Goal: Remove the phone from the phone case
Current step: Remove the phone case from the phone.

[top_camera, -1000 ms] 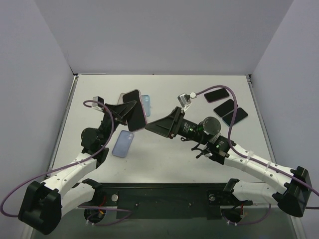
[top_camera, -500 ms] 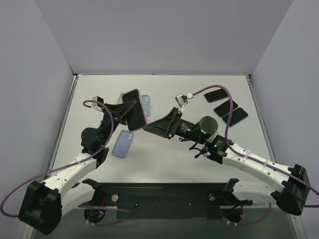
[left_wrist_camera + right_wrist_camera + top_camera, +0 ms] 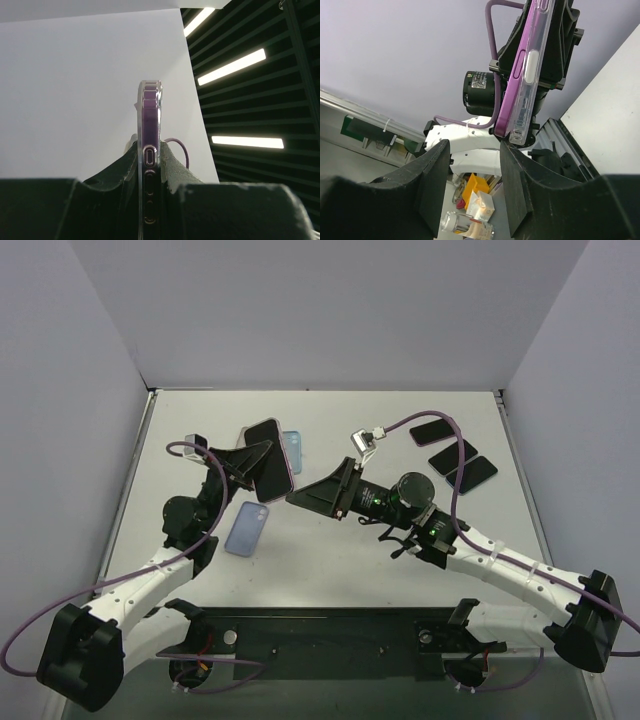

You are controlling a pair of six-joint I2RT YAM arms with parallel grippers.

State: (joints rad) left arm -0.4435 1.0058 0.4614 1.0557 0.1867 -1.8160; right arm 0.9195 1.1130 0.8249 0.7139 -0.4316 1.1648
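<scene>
Showing the phone [image 3: 276,472] raised in the air over the left half of the table [image 3: 330,560], seated in its clear case [image 3: 532,87]. The left gripper [image 3: 258,465] pinches it across its two broad faces.

- **Orientation.** In the top view the long axis runs away from the arm bases and leans slightly left at the far end, with the dark screen turned up and slightly to the left. In the left wrist view the phone [image 3: 150,165] stands edge-on and upright between the two fingers [image 3: 172,172].
- **Right gripper** [image 3: 296,497]. Its jaws stand spread with nothing between them. In the right wrist view the purple edge [image 3: 514,85] descends on a slight diagonal, and its lower corner ends just above one fingertip [image 3: 512,155].
- **Hidden or unclear.**
  - Whether that corner touches the fingertip cannot be told.
  - The phone's near end is buried between the left fingers.
  - Its upper end is cut off in the right wrist view.
  - A pale blue item [image 3: 293,447] on the table is partly covered by the held phone.
</scene>
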